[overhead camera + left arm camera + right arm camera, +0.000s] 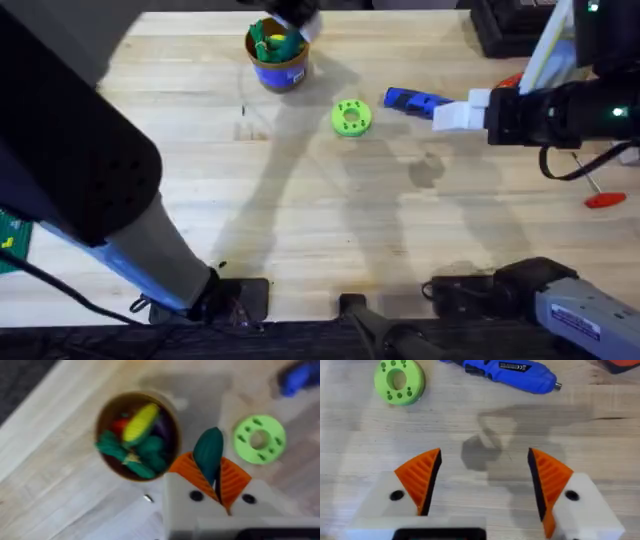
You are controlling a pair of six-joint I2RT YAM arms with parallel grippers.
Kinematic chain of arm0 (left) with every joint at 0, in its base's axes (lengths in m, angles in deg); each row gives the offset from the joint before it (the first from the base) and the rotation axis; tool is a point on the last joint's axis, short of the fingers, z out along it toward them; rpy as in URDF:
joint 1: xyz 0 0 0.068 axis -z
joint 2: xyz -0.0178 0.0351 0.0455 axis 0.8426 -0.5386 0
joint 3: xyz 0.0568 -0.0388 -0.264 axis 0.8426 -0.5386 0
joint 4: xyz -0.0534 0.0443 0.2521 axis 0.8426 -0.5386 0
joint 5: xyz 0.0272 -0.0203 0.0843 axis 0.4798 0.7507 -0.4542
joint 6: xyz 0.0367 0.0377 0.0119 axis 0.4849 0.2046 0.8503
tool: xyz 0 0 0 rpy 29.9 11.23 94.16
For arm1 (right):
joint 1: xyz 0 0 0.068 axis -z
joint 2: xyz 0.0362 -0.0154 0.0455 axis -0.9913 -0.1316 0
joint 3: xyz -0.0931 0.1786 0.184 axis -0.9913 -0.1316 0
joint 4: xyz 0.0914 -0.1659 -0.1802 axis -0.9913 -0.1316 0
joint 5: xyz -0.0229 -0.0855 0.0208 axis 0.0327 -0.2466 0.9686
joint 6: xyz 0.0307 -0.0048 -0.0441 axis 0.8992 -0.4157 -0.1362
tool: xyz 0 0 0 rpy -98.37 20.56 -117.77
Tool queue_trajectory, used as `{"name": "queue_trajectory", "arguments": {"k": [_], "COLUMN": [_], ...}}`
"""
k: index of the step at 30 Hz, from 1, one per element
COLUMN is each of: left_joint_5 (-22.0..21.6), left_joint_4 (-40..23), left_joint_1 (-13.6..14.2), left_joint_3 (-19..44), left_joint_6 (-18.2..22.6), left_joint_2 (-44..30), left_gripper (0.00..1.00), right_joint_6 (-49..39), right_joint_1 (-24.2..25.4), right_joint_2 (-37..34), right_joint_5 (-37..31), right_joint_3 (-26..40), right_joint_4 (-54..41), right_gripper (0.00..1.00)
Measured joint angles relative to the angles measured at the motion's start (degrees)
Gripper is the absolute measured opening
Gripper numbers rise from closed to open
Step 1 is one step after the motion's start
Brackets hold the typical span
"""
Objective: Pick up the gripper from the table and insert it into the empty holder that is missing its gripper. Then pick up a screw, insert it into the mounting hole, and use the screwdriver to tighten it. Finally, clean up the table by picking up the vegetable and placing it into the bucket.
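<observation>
1. The surface [330,220] is a light wooden butcher-block top that carries everything else.
2. The left arm [90,190] rises large, dark and blurred from the lower left of the overhead view. The right arm [560,110] reaches in from the right edge at mid height.
3. The right pincer [484,482] hangs over bare wood with its orange pads spread wide apart and nothing between them. In the overhead view its white end lies just beside the screwdriver.
4. The left pincer [211,472] sits above the far part of the surface, near the bucket. Its orange pads are closed on the vegetable [208,450], whose dark green end sticks out past the fingertips.
5. The bucket [277,52], blue with a tan rim, stands near the far edge, left of centre. In the left wrist view it holds several toy vegetables, among them a yellow corn cob [141,421] and green pieces. The held vegetable is just beside the rim, between bucket and disc, not inside.
6. The screwdriver [507,372], bright blue, lies flat on the wood right of the disc.
7. The disc [351,117], lime green with holes, lies flat between bucket and screwdriver.
</observation>
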State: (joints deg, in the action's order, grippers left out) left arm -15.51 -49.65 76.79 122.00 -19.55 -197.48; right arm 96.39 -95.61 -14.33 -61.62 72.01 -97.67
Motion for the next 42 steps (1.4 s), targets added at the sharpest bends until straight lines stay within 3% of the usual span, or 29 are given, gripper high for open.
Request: {"name": "queue_trajectory", "arguments": {"k": [3, 8, 19, 20, 25, 26, 28, 38, 42], "left_joint_5": [0.0, 4.4, 7.8, 7.9, 7.9, 7.9, 7.9, 9.1, 10.6], "left_joint_4": [2.9, 9.0, 9.4, 9.3, 8.9, 8.8, 5.3, -12.2, -13.8], "left_joint_1": [-3.3, -7.5, -6.6, -6.6, -6.6, -6.6, -6.6, -6.6, -6.6], "left_joint_3": [0.1, 0.2, 0.2, 0.2, 0.2, 0.2, 0.2, 0.2, -3.5], "left_joint_6": [0.0, 0.1, 0.1, 0.4, -0.1, -0.8, -2.4, -2.5, -2.5], "left_joint_2": [0.0, -1.6, -10.6, -10.5, -10.1, -10.0, -7.0, 7.7, 11.3], "left_gripper": [0.025, 0.025, 0.026, 0.110, 0.891, 0.960, 0.985, 0.987, 0.988], "right_joint_6": [0.0, 0.0, 0.0, 0.0, 0.0, 0.0, 0.0, 0.0, 0.0], "right_joint_1": [0.0, 0.0, 0.0, 0.0, 0.0, 0.0, 0.0, 0.0, 0.0], "right_joint_2": [0.0, 0.0, 0.0, 0.0, 0.0, 0.0, 0.0, 0.0, 0.0], "right_joint_5": [0.0, 0.0, 0.0, 0.0, 0.0, 0.0, 0.0, 0.0, 0.0], "right_joint_3": [0.0, 0.0, 0.0, 0.0, 0.0, 0.0, 0.0, 0.0, 0.0], "right_joint_4": [0.0, 0.0, 0.0, 0.0, 0.0, 0.0, 0.0, 0.0, 0.0], "right_gripper": [0.975, 0.975, 0.974, 0.974, 0.975, 0.975, 0.976, 0.975, 0.974]}}
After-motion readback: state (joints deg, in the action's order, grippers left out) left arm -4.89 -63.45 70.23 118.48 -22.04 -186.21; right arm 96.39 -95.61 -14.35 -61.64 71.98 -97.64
